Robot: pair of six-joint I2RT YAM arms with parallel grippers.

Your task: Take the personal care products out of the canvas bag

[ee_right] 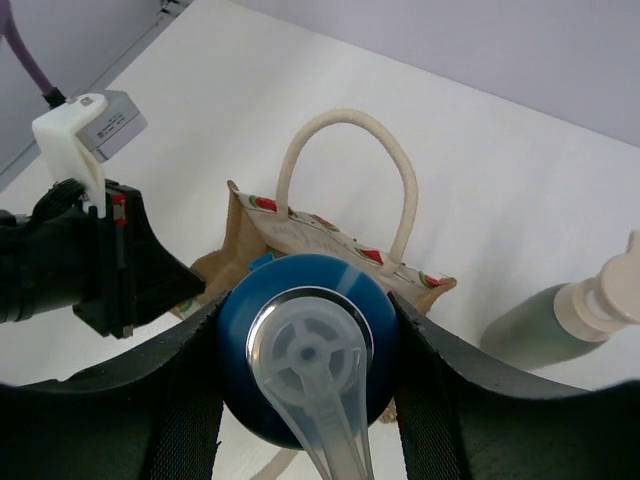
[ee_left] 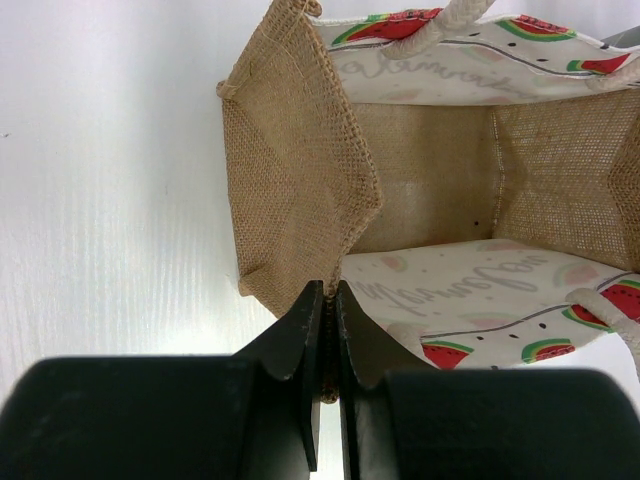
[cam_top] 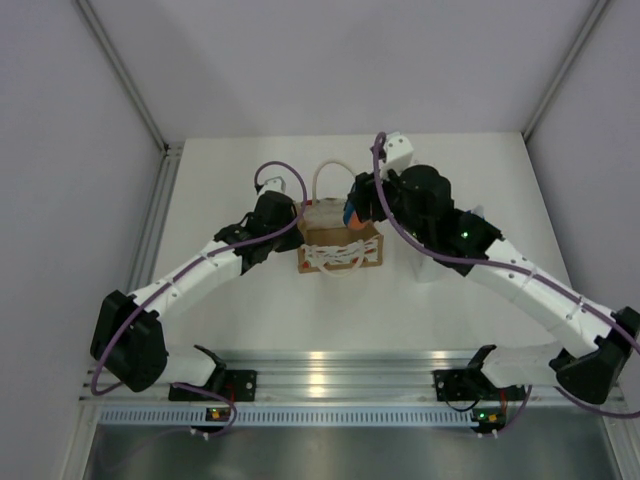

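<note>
The canvas bag (cam_top: pixel 340 255) stands at mid-table, brown burlap with a watermelon-print lining and cream rope handles (ee_right: pixel 345 125). My left gripper (cam_top: pixel 297 218) is shut on the bag's left burlap rim (ee_left: pixel 325 290); the left wrist view looks into the bag (ee_left: pixel 300 180), and no bottle shows in the part I see. My right gripper (cam_top: pixel 355 212) is shut on the orange bottle by its blue-white cap (ee_right: pixel 305 345) and holds it just above the bag's opening (ee_right: pixel 300 235). The grey-green pump bottle (ee_right: pixel 560 320) stands on the table right of the bag. The white bottle shows partly under my right arm, right of the bag.
An aluminium rail (cam_top: pixel 320 365) runs along the near edge between the arm bases. A side rail (cam_top: pixel 160 200) borders the table on the left, and grey walls close in the back and sides. The white table (cam_top: pixel 250 310) lies in front of the bag.
</note>
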